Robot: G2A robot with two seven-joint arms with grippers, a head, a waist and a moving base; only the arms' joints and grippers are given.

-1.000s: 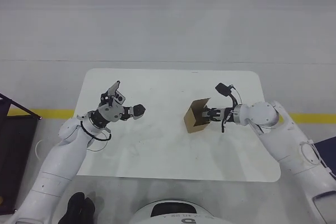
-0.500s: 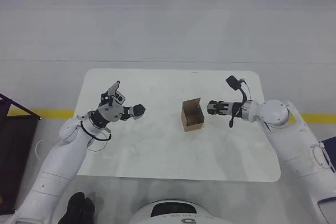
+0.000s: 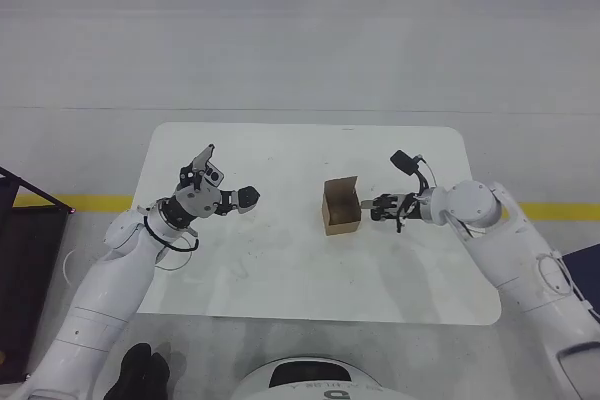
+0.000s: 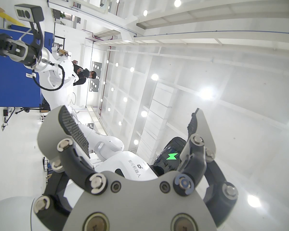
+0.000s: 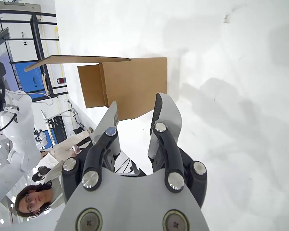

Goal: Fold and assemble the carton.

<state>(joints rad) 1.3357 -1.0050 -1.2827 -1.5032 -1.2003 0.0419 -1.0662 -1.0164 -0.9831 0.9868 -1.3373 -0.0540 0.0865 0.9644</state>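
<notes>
A small brown carton point(image 3: 341, 205) stands on the white table point(image 3: 310, 280) a little right of centre, its top open and one flap raised at the back. In the right wrist view the carton point(image 5: 132, 85) shows a side wall and a raised flap. My right gripper point(image 3: 370, 206) sits just to the carton's right, open, with nothing between its fingers; in its own view the right gripper point(image 5: 134, 108) has its tips close to the carton wall. My left gripper point(image 3: 212, 172) is held above the table's left part, tilted upward and open, holding nothing. The left gripper point(image 4: 132, 121) faces the ceiling.
The table's rounded edges lie all round, with bare surface left of and in front of the carton. A dark stand point(image 3: 10, 250) is beside the table on the left. A yellow floor line point(image 3: 570, 211) runs behind.
The right gripper let go of the tilted carton and drew back, then came in again beside it. The carton now stands flat, slightly further left. The left arm has not moved.
</notes>
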